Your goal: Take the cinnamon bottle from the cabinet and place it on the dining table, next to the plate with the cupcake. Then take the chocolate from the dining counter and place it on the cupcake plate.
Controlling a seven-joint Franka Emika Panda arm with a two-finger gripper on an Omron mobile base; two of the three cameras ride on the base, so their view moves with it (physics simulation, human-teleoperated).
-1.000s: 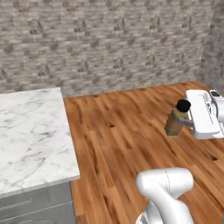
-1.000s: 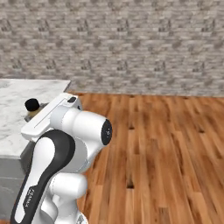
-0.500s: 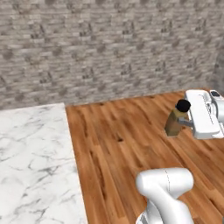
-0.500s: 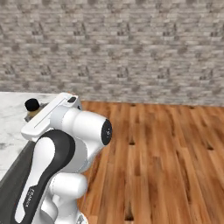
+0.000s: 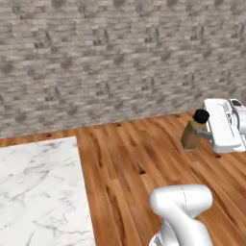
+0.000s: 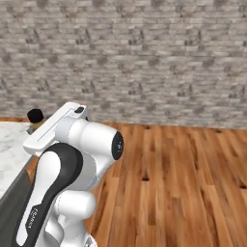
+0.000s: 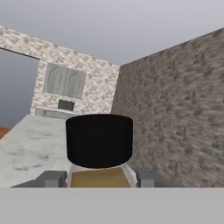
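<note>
mostly visible cinnamon bottle, gripper seemingly clamped

One cinnamon bottle with one black cap is in sight. There is one marble bench, and one pincer.

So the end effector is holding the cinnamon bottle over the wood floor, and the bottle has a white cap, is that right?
Not quite. The cap is black, as the left base view shows. The rest stands: the end effector holds the cinnamon bottle over the wood floor.
</note>
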